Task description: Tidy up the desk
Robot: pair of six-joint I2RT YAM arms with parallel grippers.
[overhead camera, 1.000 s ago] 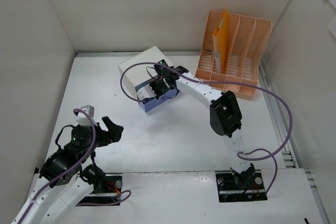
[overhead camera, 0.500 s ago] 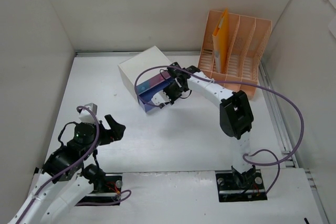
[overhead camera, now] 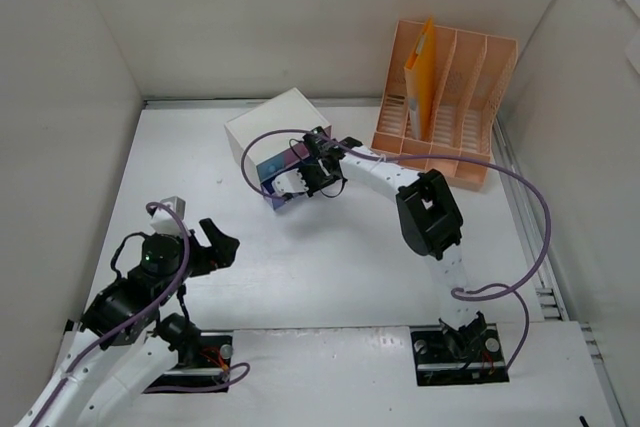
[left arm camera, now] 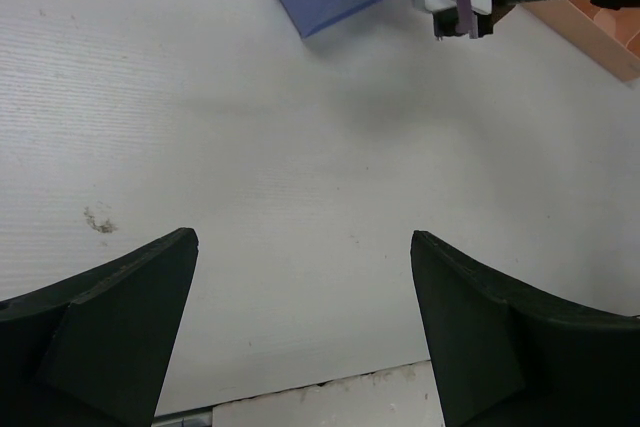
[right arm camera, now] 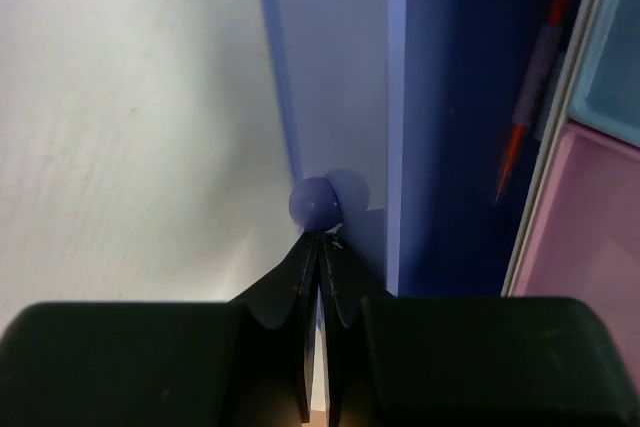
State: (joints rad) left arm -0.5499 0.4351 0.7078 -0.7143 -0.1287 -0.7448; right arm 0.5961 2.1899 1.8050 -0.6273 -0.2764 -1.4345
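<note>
Two jaws, right gripper [right arm camera: 320, 243]: I see them pressed together, tips right at the round knob [right arm camera: 316, 203].
Open blue drawer [right arm camera: 455, 117]: sticks out of the white box [overhead camera: 270, 125], near the far edge.
My left gripper [left arm camera: 302, 239]: jaws wide apart, holding nothing.
My desk [overhead camera: 330, 267]: flat under both arms.

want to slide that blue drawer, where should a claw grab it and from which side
The small round knob on the front panel of the blue drawer, approached head-on from the front. It is the only part sticking out; the panel is flat.
</note>
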